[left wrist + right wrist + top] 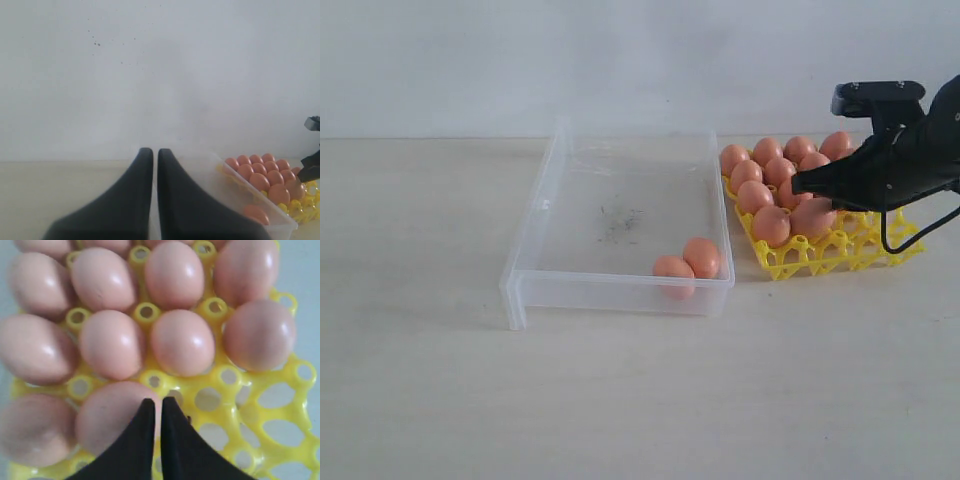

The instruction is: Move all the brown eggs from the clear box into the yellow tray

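Bright, even light, faint shadows; close-up brown eggs (182,342) look softly blurred.

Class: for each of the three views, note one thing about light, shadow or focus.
Exterior view: soft, even light; the box casts only a faint shadow at its front. Left wrist view: the left gripper is close and blurred at its edges, the eggs beyond it soft. Right wrist view: eggs fill the frame with dull highlights; the right gripper has soft edges.

A pale table (420,400) meets a plain white wall (520,60)
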Robot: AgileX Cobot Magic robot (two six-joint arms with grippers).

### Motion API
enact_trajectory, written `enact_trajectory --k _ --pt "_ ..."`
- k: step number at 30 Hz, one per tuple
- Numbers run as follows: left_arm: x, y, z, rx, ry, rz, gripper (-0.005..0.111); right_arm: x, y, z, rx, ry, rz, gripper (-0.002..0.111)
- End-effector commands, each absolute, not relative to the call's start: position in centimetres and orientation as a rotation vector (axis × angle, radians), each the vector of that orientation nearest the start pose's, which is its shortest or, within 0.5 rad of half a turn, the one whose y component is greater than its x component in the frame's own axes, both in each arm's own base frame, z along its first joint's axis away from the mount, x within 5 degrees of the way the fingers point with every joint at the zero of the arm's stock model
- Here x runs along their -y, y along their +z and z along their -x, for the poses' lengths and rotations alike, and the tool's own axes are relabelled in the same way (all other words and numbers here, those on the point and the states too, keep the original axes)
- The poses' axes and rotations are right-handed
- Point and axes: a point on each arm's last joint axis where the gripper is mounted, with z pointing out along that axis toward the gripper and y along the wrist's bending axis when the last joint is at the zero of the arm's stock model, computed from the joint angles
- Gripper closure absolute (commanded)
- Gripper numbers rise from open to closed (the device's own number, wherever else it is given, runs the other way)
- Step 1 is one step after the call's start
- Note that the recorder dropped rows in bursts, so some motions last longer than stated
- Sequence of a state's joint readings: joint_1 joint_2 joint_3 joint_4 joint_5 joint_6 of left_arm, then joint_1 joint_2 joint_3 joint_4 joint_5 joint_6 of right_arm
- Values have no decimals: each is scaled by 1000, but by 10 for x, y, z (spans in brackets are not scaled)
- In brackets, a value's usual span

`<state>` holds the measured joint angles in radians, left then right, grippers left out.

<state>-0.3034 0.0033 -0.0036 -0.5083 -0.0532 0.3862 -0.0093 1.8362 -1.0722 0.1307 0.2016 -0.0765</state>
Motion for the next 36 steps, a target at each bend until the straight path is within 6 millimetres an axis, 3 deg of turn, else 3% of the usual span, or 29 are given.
enact_trajectory --k 1,3,11,22,31,33,36 --pt "14 218 -54 -1434 -324 -103 103 -29 195 -372 -2413 73 78 109" --pt "14 218 -54 -1434 -324 -103 103 -36 194 -372 -2404 81 101 109" --pt "14 218 -54 -1434 -324 -103 103 -36 185 -374 -2433 77 109 109" --pt "14 218 -54 -1434 -324 -103 103 -36 156 -376 -2519 56 144 109" --pt "14 218 -54 -1434 -324 -103 103 -34 150 -373 -2575 8 207 109" --pt "14 218 -54 -1434 -324 -103 103 -34 159 -373 -2539 0 226 109" --pt "14 218 -54 -1434 -324 -103 103 -33 204 -368 -2399 0 213 109"
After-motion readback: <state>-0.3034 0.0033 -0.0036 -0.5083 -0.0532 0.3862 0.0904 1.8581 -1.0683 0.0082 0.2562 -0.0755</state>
